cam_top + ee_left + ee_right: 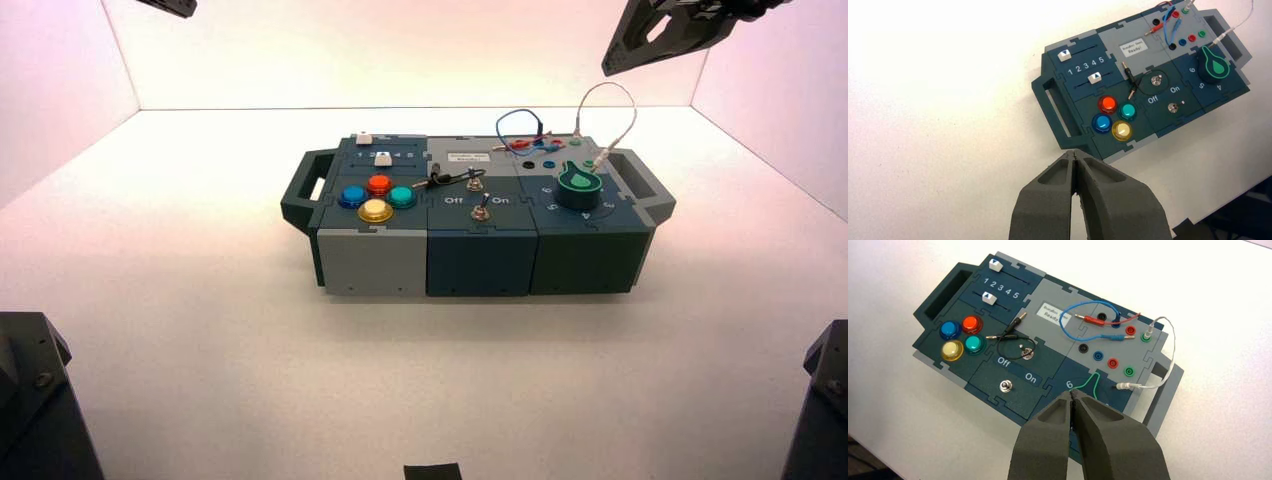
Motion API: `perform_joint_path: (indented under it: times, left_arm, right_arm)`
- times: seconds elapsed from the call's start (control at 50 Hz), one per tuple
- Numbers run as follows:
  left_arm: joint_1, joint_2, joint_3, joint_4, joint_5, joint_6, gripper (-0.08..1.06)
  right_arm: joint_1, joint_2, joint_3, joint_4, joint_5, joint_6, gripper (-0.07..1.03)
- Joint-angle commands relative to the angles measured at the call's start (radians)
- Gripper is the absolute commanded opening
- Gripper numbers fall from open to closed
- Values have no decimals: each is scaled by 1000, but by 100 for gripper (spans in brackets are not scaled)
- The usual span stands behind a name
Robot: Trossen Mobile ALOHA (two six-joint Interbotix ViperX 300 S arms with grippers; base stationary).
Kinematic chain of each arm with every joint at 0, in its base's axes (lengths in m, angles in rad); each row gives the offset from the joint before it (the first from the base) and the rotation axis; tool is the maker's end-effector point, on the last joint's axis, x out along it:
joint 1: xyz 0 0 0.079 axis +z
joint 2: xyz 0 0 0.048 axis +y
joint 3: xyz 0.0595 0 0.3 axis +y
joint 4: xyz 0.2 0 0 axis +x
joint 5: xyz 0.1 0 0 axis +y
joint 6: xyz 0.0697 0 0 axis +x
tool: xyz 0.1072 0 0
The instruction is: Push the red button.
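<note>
The red button is a small glossy red-orange dome at the far side of a four-button cluster on the left part of the box. It also shows in the left wrist view and the right wrist view. Blue, teal and yellow buttons surround it. My left gripper is shut and empty, high above the table short of the box's left handle. My right gripper is shut and empty, high above the box's right part; it shows at the top right of the high view.
The box also bears two white sliders, two toggle switches, a green knob, coloured sockets with red, blue and white wires, and handles at both ends. White walls close the table's left, back and right.
</note>
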State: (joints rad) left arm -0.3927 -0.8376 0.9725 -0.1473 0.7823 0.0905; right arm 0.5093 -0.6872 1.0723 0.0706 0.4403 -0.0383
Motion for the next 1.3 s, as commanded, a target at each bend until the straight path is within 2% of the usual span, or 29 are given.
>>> perform_joint_path:
  times: [0.02,0.42,0.54,0.68,0.86,0.98,1.04,1.1,1.12,1.3]
  left_arm:
    - [-6,-9,-17,3,-9,6,-3]
    - [-6,-75,-3,0,25,2,-3]
    - [-5,-75,2,0,28,0,-3]
    - [-6,-75,5,0,26,-3,-3]
    - [-5,-80,5,-2,26,-11,-3]
    - [-6,-86,11,0,21,-12,-3]
    - [-6,-91,18,-2,12,-12,-3]
    - [-6,-94,20,0,11,-12,-3]
    - [-6,-98,20,0,8,-12,-3]
    - [-6,-120,18,0,5,-12,-3]
  right_arm:
    - [5,-11,-35,-2,-3,-2,-2]
    - [11,26,-38,6,-11,-3,-2]
    - [44,52,-49,9,-23,0,-2]
    - [117,141,-78,26,-49,3,-2]
    - [202,295,-166,37,-49,3,-2]
    - [258,399,-247,49,-49,5,-2]
    - [295,476,-311,51,-46,5,-2]
    - [305,495,-328,51,-43,5,-2]
    - [325,557,-385,52,-29,5,-2]
    - [368,667,-483,57,3,5,-2]
